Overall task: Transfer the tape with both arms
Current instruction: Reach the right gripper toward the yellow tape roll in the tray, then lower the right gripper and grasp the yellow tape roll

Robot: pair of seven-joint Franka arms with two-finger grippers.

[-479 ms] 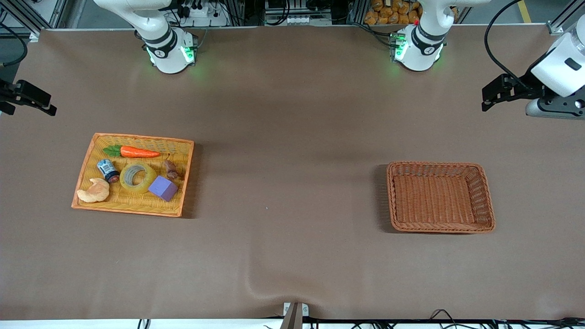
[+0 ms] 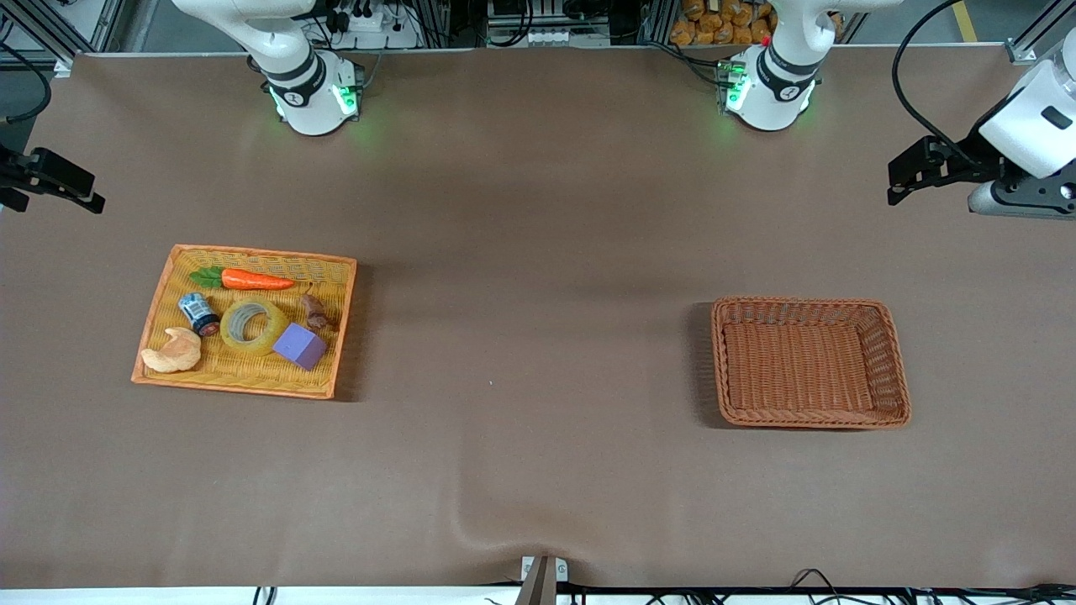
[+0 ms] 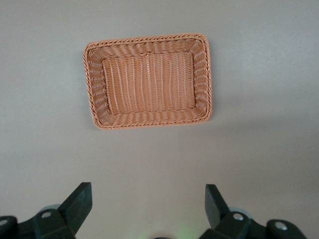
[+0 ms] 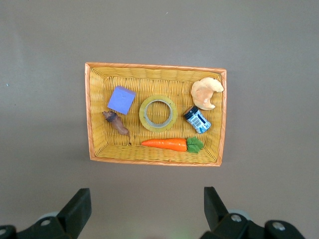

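Observation:
The tape (image 2: 253,325), a translucent yellow ring with a grey-white core, lies flat in the middle of a yellow wicker tray (image 2: 252,252) toward the right arm's end of the table. It also shows in the right wrist view (image 4: 158,112). My right gripper (image 2: 80,189) is open and empty, high over the table's edge at its own end (image 4: 147,199). My left gripper (image 2: 896,178) is open and empty, high over the table at the left arm's end (image 3: 148,194). Both are well apart from the tape.
In the tray (image 4: 154,65) around the tape lie a carrot (image 2: 248,279), a small blue-labelled can (image 2: 198,313), a croissant (image 2: 172,352), a purple block (image 2: 299,345) and a small brown piece (image 2: 315,312). An empty brown wicker basket (image 2: 807,301) stands toward the left arm's end (image 3: 149,41).
My left arm's hand has not moved. The tape, the tray's things and my right gripper have not moved.

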